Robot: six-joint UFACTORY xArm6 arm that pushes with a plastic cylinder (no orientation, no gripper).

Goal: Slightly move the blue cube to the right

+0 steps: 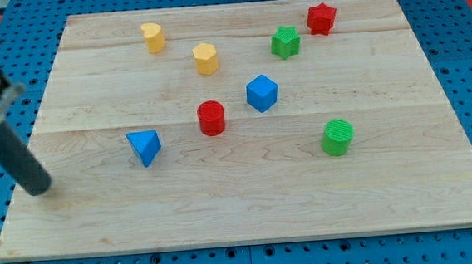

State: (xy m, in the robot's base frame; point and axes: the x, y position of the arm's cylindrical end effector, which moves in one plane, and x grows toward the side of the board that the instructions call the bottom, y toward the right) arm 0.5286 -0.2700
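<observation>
Near the middle of the wooden board [249, 198], slightly toward the view's right, sits the blue cube [262, 93]. A red cylinder [212, 117] lies just beside it to the lower left, a yellow hexagonal block [206, 58] to its upper left, and a green star block [285, 42] above it to the right. A blue triangular block [145, 147] sits farther left, a green cylinder [337, 136] to the lower right.

My tip [37, 188] rests at the board's left edge, well apart from every block. The rod carries no fingers, so there is nothing to open or close; contact is by pushing only.

The cube appears small, rigid and light, likely to slide readily on the smooth wood and to rotate if struck off-centre. Contact should be made on its left face, centred. The red cylinder stands close to that approach path and should be passed clear. The board to the cube's right is unobstructed.
</observation>
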